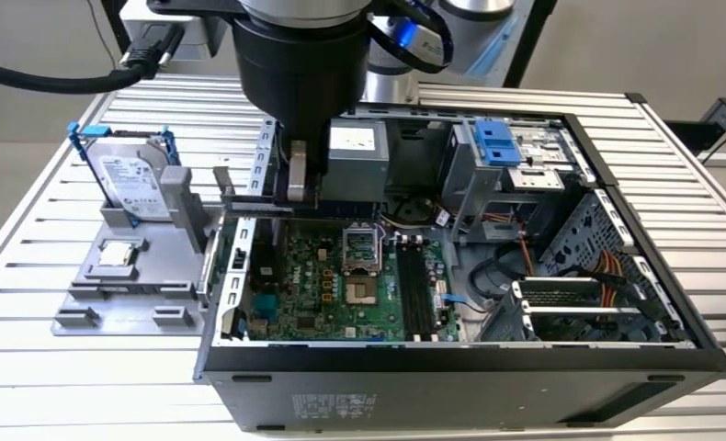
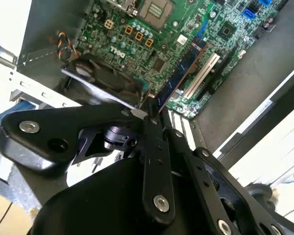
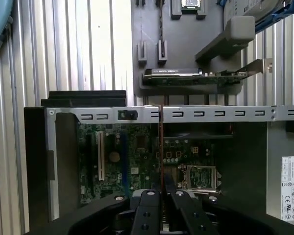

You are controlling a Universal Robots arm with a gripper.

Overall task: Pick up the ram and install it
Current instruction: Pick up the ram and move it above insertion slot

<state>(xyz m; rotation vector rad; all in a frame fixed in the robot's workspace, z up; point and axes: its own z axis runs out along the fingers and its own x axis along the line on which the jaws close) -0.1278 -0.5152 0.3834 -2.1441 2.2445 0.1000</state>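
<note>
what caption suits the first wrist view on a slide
tool gripping the long thin ram stick edge-on over the green motherboard in the open dark computer case

Black wrist (image 1: 300,64), blue joint rings (image 1: 400,37), screwed black fingers (image 2: 152,147)

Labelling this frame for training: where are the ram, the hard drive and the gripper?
ram (image 2: 179,75): second wrist view, middle of its board.
hard drive (image 1: 128,179): exterior view, its labelled face.
gripper (image 3: 161,192): first wrist view, between its fingertips, at the ram's edge.
</note>
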